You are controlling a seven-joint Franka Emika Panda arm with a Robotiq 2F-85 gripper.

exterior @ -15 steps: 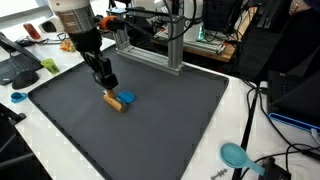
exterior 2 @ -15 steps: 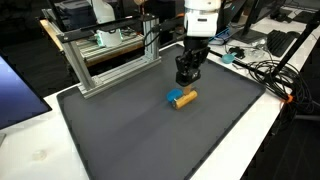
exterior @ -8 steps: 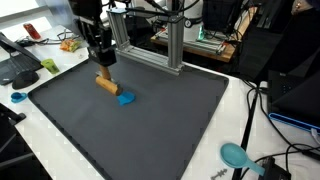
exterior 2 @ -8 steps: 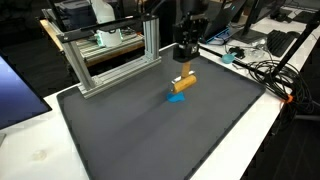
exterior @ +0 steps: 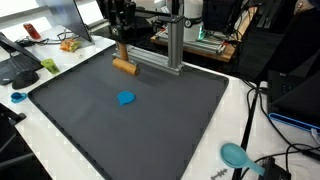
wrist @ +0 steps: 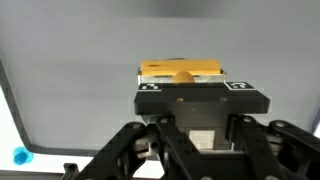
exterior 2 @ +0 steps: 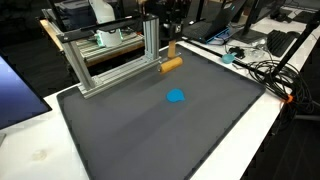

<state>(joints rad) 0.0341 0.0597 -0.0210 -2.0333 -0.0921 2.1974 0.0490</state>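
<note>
My gripper (exterior: 121,52) is shut on an orange wooden roller (exterior: 124,67) and holds it high above the far edge of the dark mat (exterior: 150,120), close to the aluminium frame (exterior: 160,45). The roller also shows in an exterior view (exterior 2: 172,65) and in the wrist view (wrist: 180,71), between the fingers. A small blue round piece (exterior: 126,98) lies alone on the mat, well below and in front of the gripper; it shows in both exterior views (exterior 2: 176,97).
The aluminium frame (exterior 2: 105,60) stands along the mat's far edge. A teal scoop (exterior: 236,155) and cables lie off the mat's corner. A small blue object (exterior: 17,97) sits beside the mat; a blue bit also shows in the wrist view (wrist: 20,155). Monitors and clutter ring the table.
The gripper has risen and moved towards the frame with the orange roller in it. The blue piece stays on the mat where the roller was.
</note>
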